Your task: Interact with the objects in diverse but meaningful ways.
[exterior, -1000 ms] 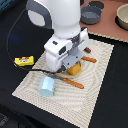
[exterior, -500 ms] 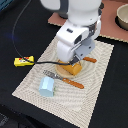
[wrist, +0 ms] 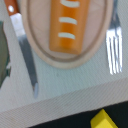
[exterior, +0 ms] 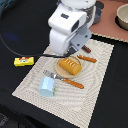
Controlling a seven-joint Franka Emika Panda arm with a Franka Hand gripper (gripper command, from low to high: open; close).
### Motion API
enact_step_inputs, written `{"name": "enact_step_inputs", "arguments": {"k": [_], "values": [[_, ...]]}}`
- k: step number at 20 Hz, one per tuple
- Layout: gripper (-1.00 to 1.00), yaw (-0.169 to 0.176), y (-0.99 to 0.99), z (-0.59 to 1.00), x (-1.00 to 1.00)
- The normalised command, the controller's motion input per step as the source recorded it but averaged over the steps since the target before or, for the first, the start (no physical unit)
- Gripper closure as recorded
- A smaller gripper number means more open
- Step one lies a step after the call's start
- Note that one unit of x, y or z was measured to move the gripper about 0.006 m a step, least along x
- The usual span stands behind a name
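Note:
The orange-brown scored bread loaf (exterior: 70, 66) lies on a small wooden plate (exterior: 59, 74) in the middle of the beige placemat. It also shows in the wrist view (wrist: 69, 25), with the plate rim (wrist: 55, 61) around it. My gripper (exterior: 75, 51) hangs just above and behind the loaf, apart from it; its fingers are mostly hidden by the white hand and do not show in the wrist view. The light blue carton (exterior: 47, 86) stands at the mat's near corner. The yellow block (exterior: 23, 61) lies off the mat and also shows in the wrist view (wrist: 105, 120). A dark brown sausage (exterior: 86, 49) lies behind the arm.
An orange-handled fork (exterior: 75, 83) lies by the carton, its tines in the wrist view (wrist: 25, 50). An orange-handled knife (exterior: 86, 58) lies on the loaf's other side, its blade in the wrist view (wrist: 114, 45). A grey pot (exterior: 122, 17) stands at the back right. A black cable runs on the left.
The arm has risen and drawn back from the loaf. The loaf and plate, earlier covered by the hand, are now in full view and have not moved.

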Motion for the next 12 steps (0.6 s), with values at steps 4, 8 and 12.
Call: {"name": "enact_step_inputs", "arguments": {"k": [4,8,12], "values": [[-1.00,0.046,-0.68,0.44,-0.32],[-1.00,0.228,-0.47,0.40,-0.02],[-1.00,0.255,-0.40,0.39,0.00]]}}
